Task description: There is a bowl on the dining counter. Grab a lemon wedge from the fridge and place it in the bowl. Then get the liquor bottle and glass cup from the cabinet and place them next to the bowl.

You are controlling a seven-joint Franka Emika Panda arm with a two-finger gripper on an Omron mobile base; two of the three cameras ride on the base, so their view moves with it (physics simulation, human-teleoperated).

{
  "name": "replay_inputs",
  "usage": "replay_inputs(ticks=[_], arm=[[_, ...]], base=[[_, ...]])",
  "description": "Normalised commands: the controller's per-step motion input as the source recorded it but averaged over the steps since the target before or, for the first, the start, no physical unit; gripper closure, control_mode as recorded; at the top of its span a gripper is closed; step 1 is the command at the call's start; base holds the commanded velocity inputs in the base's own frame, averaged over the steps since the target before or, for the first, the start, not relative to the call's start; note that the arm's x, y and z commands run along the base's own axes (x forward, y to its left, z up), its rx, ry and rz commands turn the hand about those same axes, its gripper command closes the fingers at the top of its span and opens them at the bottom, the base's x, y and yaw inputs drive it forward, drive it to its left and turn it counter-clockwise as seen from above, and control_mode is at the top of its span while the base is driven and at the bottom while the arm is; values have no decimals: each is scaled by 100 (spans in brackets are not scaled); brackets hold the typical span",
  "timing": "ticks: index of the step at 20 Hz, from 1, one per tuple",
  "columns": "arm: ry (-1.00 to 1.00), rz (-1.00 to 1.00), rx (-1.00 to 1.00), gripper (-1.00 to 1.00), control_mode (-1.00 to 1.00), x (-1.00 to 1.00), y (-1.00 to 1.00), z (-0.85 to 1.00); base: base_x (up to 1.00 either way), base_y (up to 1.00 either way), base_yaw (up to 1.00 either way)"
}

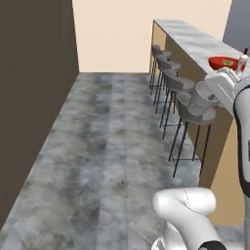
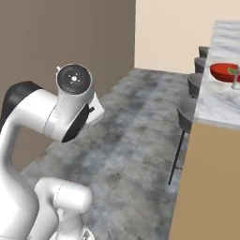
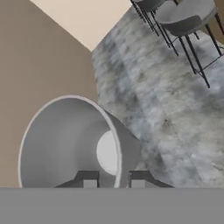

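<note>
My gripper (image 3: 113, 183) is shut on the rim wall of the grey glass cup (image 3: 65, 140), one finger inside and one outside. In the left base view the glass cup (image 1: 201, 97) hangs in the gripper (image 1: 215, 93) beside the dining counter (image 1: 195, 41), above a stool. On the marbled top stands the red bowl (image 1: 223, 62) with a small greenish piece inside. The liquor bottle (image 1: 242, 61) with its red cap stands right next to it. From the right base view the bowl (image 2: 224, 71) and bottle (image 2: 236, 77) sit on the dining counter (image 2: 220, 105) at the far right.
A row of grey bar stools (image 1: 168, 73) lines the counter's tan side, also seen as stools (image 3: 183, 17) in the hand view. A dark brown wall (image 1: 29, 97) runs along the left. Grey stone floor (image 1: 107, 146) lies open between wall and stools.
</note>
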Motion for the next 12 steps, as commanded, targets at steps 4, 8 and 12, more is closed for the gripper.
replay_inputs(ticks=[4, 8, 12], arm=[[0, 0, 0, 100, 100, 0, 0, 0], [0, 0, 0, 100, 100, 0, 0, 0], [0, 0, 0, 100, 100, 0, 0, 0]], base=[[100, 47, -40], [100, 44, -40], [100, 45, -41]])
